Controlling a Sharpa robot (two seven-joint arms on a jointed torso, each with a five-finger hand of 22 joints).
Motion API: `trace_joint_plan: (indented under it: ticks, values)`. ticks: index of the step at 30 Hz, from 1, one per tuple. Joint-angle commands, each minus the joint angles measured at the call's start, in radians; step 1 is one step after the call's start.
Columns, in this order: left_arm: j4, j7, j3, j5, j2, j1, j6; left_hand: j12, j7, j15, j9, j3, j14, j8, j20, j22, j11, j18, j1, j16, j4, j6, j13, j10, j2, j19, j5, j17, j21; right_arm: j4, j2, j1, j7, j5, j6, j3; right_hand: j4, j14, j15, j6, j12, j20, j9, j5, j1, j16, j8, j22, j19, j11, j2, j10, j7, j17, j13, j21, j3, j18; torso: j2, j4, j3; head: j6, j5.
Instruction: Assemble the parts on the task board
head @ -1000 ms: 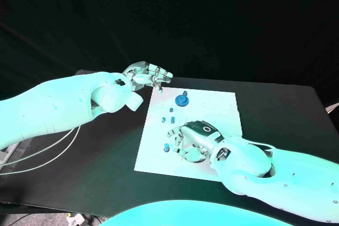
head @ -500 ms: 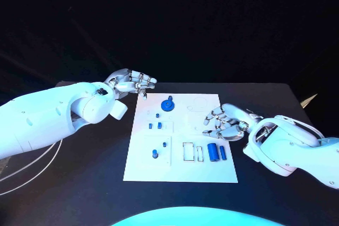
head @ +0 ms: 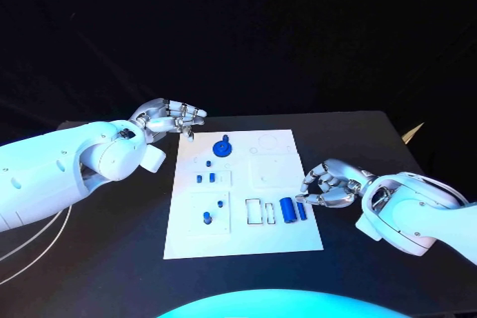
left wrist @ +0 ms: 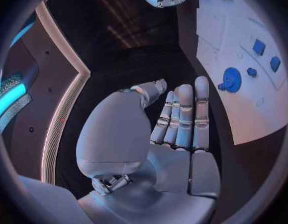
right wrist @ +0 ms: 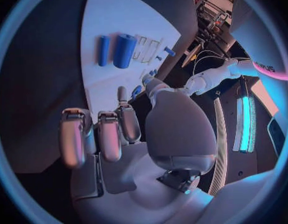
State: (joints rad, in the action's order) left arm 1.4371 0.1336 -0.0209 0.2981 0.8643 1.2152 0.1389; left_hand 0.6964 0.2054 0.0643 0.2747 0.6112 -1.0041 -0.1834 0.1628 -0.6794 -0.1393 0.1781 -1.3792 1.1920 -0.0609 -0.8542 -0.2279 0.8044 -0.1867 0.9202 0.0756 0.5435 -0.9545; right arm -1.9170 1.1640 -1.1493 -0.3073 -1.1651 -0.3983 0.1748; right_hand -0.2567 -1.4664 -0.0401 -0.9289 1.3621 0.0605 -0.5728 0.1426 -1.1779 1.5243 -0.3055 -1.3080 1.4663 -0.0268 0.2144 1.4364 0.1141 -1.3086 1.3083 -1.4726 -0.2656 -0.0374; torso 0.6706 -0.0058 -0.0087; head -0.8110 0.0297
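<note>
Black table (head: 119,242) under you, dark backdrop behind it, and the white board (head: 243,239) lies in the middle, its long side running away from you.

Compared with half a second ago, your right hand (head: 331,183) has drawn back off the board's far half and now sits over the table just beside the board's right edge, level with the two blue cylinders (head: 292,209). A second ago that same hand was down over the board's near middle, covering those parts. Its fingers are curled in together and you can see nothing held in them; the right wrist view shows the fingers (right wrist: 100,134) bent inward with the cylinders (right wrist: 118,50) lying apart from them on the board (right wrist: 113,15).

Your left hand (head: 171,116) hangs near the board's far left corner, much as before, fingers curled over the table. Whether its fingertips pinch something small you cannot tell. In the left wrist view its fingers (left wrist: 184,117) lie straight and pressed side by side.

On the board, the blue gear (head: 222,149) sits at the far end, two small blue blocks (head: 206,178) behind the middle left, a blue peg (head: 207,216) in the near left panel.
</note>
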Motion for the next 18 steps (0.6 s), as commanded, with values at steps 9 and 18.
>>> trace_joint_plan:
  ticks: [9,18]
  values:
    - [0.005,0.017,0.001,-0.011,0.005,-0.001,-0.001,0.005,0.000,0.001,-0.001,-0.001,-0.002,0.004,-0.002,0.002,0.001,0.007,0.006,0.004,-0.005,0.003,0.001,-0.009,0.002,0.005,-0.002,0.001,0.007,0.005,-0.036,0.031,-0.100,-0.096,0.015,0.002,-0.029,-0.086,-0.005,-0.005,0.028,-0.003,-0.011,0.000,0.004,0.012,-0.012,-0.198,0.076,0.001,-0.015,0.018,-0.009,-0.166,0.110,-0.019,0.048,0.016,0.000,0.0010,-0.0023,-0.004,0.000]
    - [0.007,0.013,0.001,-0.011,0.007,-0.001,-0.005,0.005,0.000,0.001,-0.001,-0.001,-0.002,0.004,-0.002,0.002,0.001,0.007,0.006,0.004,-0.005,0.003,0.001,-0.009,0.002,0.005,-0.002,0.001,0.007,0.026,-0.060,0.049,-0.118,-0.120,0.032,0.002,-0.032,-0.086,-0.006,-0.009,0.028,-0.004,-0.013,0.000,0.009,0.012,-0.014,-0.199,0.076,0.002,-0.021,0.018,-0.010,-0.167,0.111,-0.020,0.060,0.016,0.000,0.0002,-0.0018,-0.007,-0.004]
